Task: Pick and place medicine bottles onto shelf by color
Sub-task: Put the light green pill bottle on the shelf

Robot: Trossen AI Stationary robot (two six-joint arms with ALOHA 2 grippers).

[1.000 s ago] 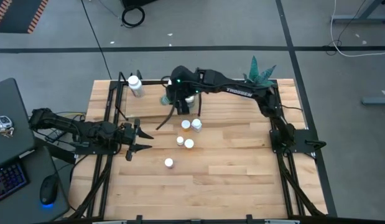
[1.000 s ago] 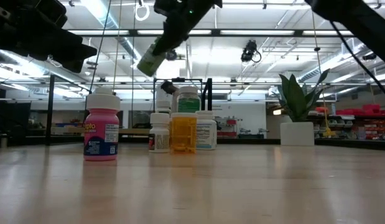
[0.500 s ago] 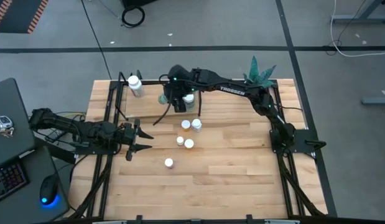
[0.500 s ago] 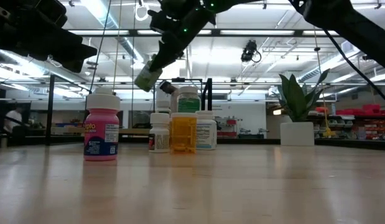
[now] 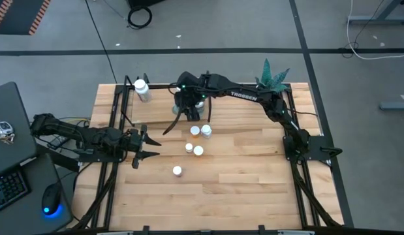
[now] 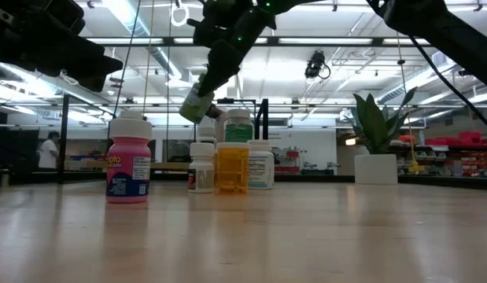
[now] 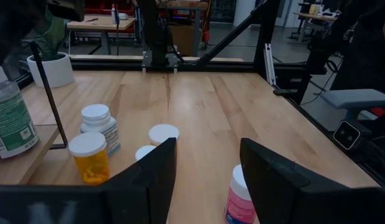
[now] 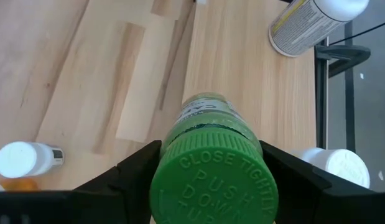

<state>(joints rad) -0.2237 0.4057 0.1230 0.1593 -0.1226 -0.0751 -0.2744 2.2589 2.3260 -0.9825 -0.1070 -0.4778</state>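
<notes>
From above, the right gripper [image 5: 183, 104] is seen over the shelf [image 5: 156, 112] at the table's far side; what it carries is hidden beneath the arm. A white-capped bottle [image 5: 141, 89] stands at the shelf's far left corner. The left gripper [image 5: 141, 148] is parked at the left edge, fingers spread apart.

At table height, a green bottle [image 6: 197, 102] is held tilted in the air above the standing bottles; the pink bottle [image 6: 129, 167] stands left of them.

In the right wrist view, the green bottle [image 8: 212, 163] is clamped between both fingers, its lower end hidden behind its cap.
</notes>
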